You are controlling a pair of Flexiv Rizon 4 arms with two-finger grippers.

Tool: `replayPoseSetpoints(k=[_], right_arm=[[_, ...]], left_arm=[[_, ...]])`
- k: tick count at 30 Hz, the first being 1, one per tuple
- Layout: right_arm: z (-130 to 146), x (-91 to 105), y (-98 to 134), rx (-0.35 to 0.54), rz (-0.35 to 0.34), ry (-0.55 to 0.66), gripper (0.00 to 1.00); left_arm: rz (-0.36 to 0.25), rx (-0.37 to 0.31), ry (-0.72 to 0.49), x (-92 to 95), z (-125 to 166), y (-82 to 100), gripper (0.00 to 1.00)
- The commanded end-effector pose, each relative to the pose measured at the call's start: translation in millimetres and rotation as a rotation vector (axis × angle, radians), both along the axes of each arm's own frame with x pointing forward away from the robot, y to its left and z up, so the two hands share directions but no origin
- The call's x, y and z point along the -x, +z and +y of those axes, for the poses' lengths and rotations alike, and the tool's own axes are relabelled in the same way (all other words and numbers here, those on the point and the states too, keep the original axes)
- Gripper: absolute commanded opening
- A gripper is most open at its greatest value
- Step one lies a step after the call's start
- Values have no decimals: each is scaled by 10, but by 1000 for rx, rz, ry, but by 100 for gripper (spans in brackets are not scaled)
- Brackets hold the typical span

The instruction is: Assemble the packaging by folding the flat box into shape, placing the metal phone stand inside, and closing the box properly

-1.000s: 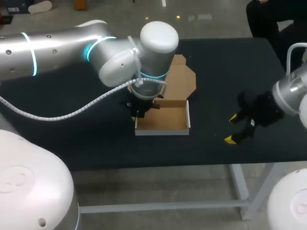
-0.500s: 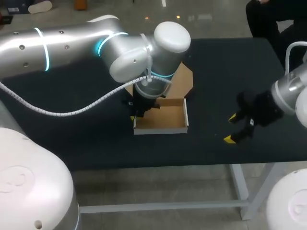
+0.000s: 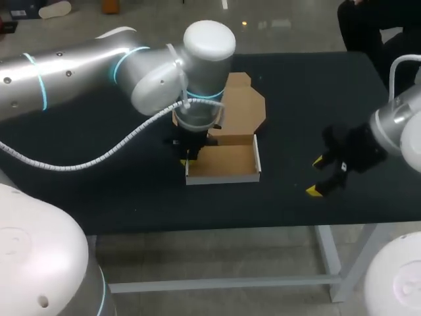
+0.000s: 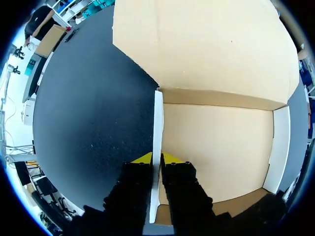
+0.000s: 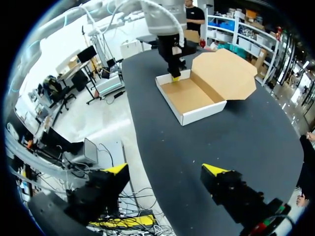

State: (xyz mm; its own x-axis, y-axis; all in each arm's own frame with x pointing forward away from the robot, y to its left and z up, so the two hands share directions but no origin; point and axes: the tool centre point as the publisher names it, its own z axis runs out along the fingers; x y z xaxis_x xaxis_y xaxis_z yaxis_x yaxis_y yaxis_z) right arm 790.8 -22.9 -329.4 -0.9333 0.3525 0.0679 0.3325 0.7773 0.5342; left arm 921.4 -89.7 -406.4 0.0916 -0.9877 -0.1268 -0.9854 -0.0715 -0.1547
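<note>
Black table (image 3: 131,197): left gripper (image 4: 156,160) clenches the box (image 3: 227,163) by its side wall (image 4: 158,123), which runs straight ahead; right gripper (image 3: 317,176) gapes, well apart.

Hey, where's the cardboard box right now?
In the head view the open box sits near the middle of the table, its left wall pinched by the left gripper, the right gripper well off to its right.
</note>
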Motion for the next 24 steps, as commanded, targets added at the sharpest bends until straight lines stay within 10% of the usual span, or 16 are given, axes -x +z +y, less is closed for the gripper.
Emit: replayPoseSetpoints(k=[1,7,24], right_arm=[[-10,-5,10,-4,3,2,100],[-8,-3,-1,-3,6,1,100],[-51,-12,35,-19,-1,-32,100]], left_arm=[[-14,88,-20,52,45,-6,44],[-54,169,-56,108,-16,85,96],[-208,585,-346,445,-91,709,100]])
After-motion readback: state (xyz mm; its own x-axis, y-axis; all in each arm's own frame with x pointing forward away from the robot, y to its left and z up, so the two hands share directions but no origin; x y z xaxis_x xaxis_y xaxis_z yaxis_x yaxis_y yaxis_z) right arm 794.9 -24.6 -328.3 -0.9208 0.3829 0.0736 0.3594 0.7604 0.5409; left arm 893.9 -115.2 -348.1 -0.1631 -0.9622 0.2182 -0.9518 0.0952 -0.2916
